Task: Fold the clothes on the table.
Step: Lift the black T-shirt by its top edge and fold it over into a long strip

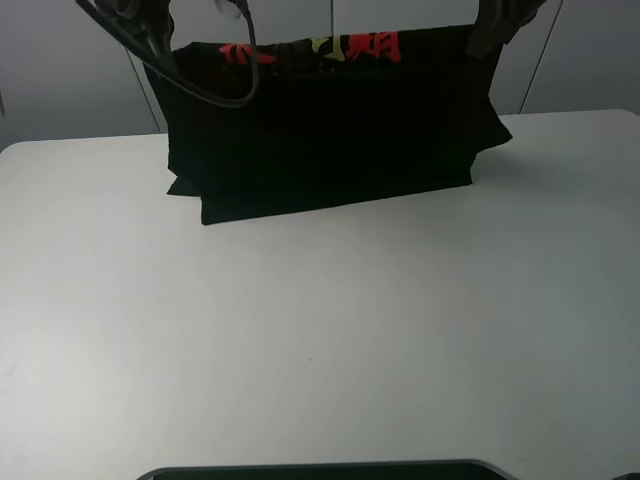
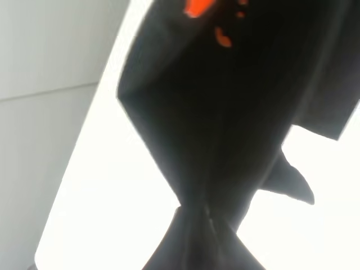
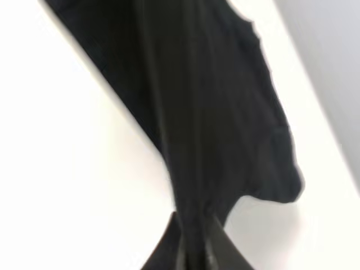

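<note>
The clothes (image 1: 320, 130), a black T-shirt with red and yellow print along its top edge, hang lifted over the far part of the white table (image 1: 320, 330). The lower hem and sleeves hang down over the tabletop. My left gripper (image 1: 152, 45) is shut on the shirt's upper left corner, and my right gripper (image 1: 490, 32) is shut on the upper right corner. In the left wrist view the black cloth (image 2: 214, 112) bunches into the left gripper (image 2: 205, 228), with red print at the far end. The right wrist view shows cloth (image 3: 197, 101) pinched in the right gripper (image 3: 194, 239).
A grey wall (image 1: 70, 70) stands behind the table's far edge. A black cable (image 1: 235, 95) loops in front of the shirt's upper left. A dark rounded edge (image 1: 320, 470) shows at the near side. Bare white tabletop spreads in front of the shirt.
</note>
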You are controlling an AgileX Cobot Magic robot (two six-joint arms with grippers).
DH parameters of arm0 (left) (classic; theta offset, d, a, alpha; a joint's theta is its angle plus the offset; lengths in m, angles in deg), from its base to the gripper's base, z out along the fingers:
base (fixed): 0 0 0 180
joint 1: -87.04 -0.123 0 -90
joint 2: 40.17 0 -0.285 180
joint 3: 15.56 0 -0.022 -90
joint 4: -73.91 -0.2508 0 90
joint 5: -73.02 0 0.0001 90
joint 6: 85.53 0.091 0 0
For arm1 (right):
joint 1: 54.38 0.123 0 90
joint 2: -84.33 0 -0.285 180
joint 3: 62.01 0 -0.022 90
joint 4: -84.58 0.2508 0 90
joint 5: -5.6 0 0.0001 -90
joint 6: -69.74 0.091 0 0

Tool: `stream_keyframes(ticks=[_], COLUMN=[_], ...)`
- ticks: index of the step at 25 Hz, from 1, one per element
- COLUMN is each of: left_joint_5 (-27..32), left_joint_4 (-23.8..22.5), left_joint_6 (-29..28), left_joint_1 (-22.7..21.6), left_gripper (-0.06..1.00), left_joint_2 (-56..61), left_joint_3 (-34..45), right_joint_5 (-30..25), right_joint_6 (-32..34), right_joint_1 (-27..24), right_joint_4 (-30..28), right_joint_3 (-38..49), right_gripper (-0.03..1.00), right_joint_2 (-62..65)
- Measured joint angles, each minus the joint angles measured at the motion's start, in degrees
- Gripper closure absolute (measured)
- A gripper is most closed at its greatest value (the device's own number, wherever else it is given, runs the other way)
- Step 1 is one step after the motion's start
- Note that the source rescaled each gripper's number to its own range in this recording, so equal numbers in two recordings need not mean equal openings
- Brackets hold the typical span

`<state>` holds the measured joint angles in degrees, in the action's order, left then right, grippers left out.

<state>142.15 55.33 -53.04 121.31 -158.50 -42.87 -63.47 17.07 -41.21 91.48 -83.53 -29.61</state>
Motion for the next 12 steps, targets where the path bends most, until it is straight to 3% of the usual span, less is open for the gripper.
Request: stream_keyframes(ticks=[3, 7, 12], left_joint_5=[-2.4, -9.5, -17.3], left_joint_4=[-2.7, -7.8, -7.9], left_joint_6=[0.4, -2.8, -7.0], left_joint_1=[-0.9, -3.8, -6.8], left_gripper=[0.94, 0.94, 0.94], left_joint_2=[2.3, 3.8, 3.9], left_joint_3=[1.9, 1.7, 1.6], right_joint_5=[0.9, 11.5, 24.6], right_joint_6=[-0.6, -4.2, -5.4], right_joint_1=[0.0, 0.0, 0.0], right_joint_4=[0.0, -0.1, -5.1], right_joint_3=[1.8, 1.9, 1.9], right_gripper=[0.97, 0.97, 0.97], right_joint_2=[1.7, 2.4, 2.4])
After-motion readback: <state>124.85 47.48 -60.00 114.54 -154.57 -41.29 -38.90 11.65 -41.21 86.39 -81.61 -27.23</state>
